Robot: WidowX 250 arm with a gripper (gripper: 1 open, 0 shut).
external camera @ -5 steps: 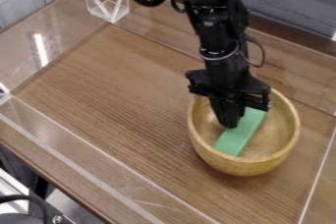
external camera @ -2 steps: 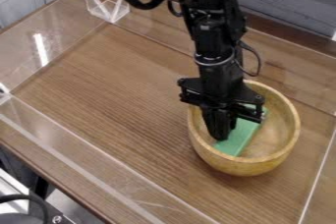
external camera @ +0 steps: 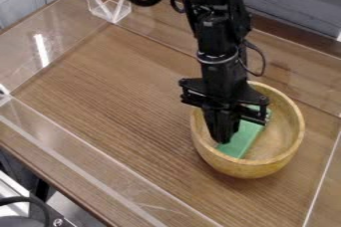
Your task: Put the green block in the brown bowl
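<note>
A: Where is the green block [external camera: 248,139]?

B: Inside the brown bowl [external camera: 286,143], leaning on its wall.

A: And the pincer [external camera: 224,131]?

B: Clamped together just above, holding nothing; delivery looks done.

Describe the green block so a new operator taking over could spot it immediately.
Start at the wood-grain table and look toward its near right side, where a round tan wooden bowl sits under the black gripper. The green block lies inside that bowl, leaning on its inner wall. It is the only bright green thing there, flat and elongated.
</note>
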